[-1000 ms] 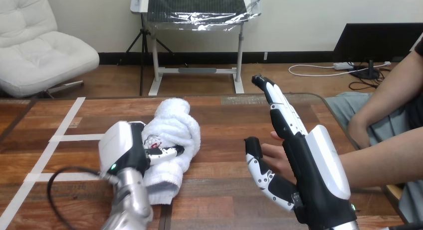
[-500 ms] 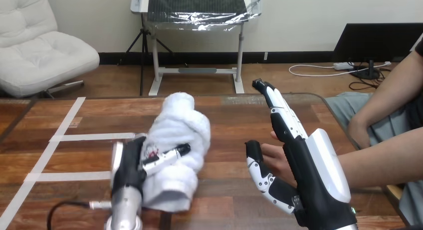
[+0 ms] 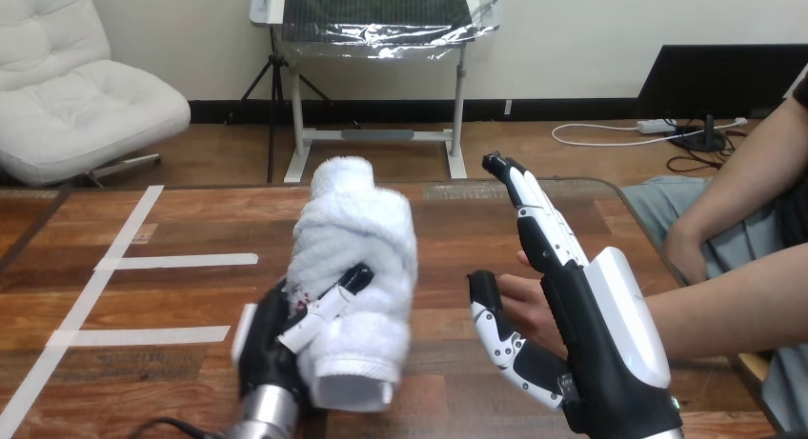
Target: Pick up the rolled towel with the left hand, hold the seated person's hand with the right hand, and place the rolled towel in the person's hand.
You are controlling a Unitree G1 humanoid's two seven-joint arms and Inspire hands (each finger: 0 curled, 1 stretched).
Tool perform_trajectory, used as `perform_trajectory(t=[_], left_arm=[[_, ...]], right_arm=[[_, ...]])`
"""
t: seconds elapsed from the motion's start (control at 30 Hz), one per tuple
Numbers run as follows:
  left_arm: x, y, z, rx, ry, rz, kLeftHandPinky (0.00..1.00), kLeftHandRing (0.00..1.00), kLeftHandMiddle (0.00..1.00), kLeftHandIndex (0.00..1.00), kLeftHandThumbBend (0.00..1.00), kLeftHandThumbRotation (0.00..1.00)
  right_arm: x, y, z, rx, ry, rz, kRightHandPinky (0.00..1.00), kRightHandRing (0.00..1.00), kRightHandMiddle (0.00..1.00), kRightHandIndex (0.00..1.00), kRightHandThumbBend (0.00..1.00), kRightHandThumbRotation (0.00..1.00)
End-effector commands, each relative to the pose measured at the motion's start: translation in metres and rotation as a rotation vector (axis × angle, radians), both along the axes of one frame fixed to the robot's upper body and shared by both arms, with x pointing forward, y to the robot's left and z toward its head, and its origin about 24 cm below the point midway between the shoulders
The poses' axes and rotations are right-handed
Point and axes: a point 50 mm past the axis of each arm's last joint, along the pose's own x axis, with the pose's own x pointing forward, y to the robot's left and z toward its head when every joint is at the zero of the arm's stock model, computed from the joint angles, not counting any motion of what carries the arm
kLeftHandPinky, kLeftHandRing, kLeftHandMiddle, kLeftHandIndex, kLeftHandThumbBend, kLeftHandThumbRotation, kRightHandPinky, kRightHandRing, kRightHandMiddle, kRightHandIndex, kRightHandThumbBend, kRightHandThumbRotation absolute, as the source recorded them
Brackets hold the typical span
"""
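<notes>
The white rolled towel (image 3: 357, 239) is off the table, standing nearly upright at the view's centre-left. My left hand (image 3: 272, 339) has its fingers and thumb curled round the towel's lower half. To the right, my right hand (image 3: 595, 334) stands on edge with straight fingers pointing away and its thumb spread. The person's hand (image 3: 522, 301) lies palm-side against my right palm, between its thumb and fingers, with the forearm reaching in from the right edge. A gap of bare table separates the towel from the person's hand.
Two white tape strips (image 3: 176, 261) run across the wooden table (image 3: 457, 220) at the left. The person's other arm (image 3: 734, 191) rests beyond the table's right edge.
My left hand has lifted the towel off the table and carried it right, toward the person's hand, turning it more upright. My right hand and the person's hand have stayed put.
</notes>
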Motion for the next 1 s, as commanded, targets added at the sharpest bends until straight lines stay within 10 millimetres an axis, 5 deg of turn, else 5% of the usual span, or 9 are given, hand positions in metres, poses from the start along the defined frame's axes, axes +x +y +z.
perform_trajectory(t=[0.0, 0.97], left_arm=[[0.023, -0.017, 0.063, -0.206, -0.344, -0.019, 0.25, 0.32, 0.37, 0.46, 0.81, 0.09], [0.014, -0.031, 0.068, -0.279, -0.393, -0.098, 0.26, 0.31, 0.37, 0.44, 0.87, 0.1]], right_arm=[[0.011, -0.002, 0.019, 0.02, -0.123, -0.011, 1.0, 1.0, 1.0, 0.98, 0.08, 0.0], [0.025, -0.054, 0.04, -0.208, -0.105, -0.138, 0.97, 0.97, 0.99, 0.92, 0.55, 0.0]])
